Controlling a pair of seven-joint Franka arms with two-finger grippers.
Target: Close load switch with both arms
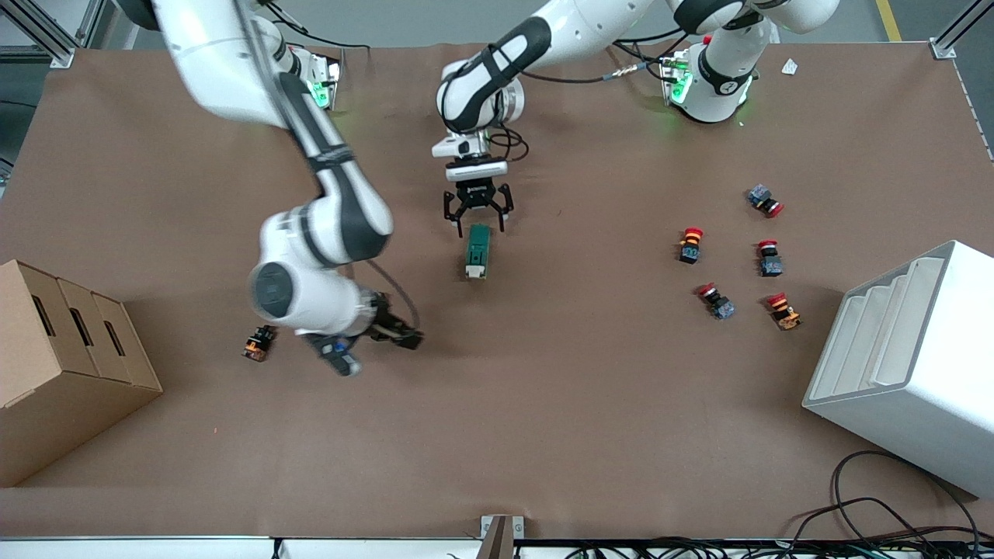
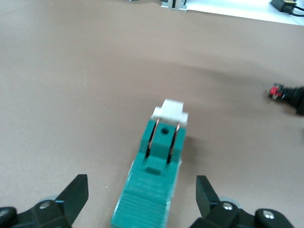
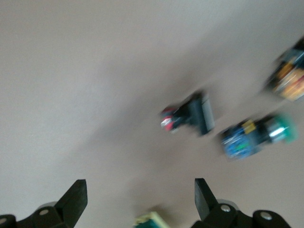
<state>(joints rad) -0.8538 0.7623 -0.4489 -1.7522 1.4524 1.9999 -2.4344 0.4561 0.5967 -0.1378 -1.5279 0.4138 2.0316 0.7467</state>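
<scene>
Load switch (image 1: 477, 251) first: it lies flat on the brown table (image 1: 590, 404), right by the left arm's end, with its long axis running from the robots' bases toward the front camera. Its white lever end (image 1: 473, 271) is the end nearer that camera; the left wrist view shows the same cream lever (image 2: 170, 112) at the tip of the green body (image 2: 153, 185), pointing away from that wrist.

Your left gripper (image 1: 477, 214) hangs just over the switch's base-side end, released, with its two fingers (image 2: 71, 197) spread wide to either side of the body and not touching it. So the jaws straddle the short width, square to the long axis, and a straight descent looks like it would pin the block from both sides.

Your right gripper (image 1: 392, 332) is higher up, over some push-buttons, well apart from the switch. Its fingers (image 3: 73, 202) also stand spread, holding nothing. Near it lie an orange-and-black push-button (image 1: 258, 343) and a green-capped one (image 3: 254, 137).

The left arm is clearly the nearer one. By my reading, it should steady the body while the right comes across to the lever end. Watch that the light block doesn't skate along its own axis when the lever is pushed.
</scene>
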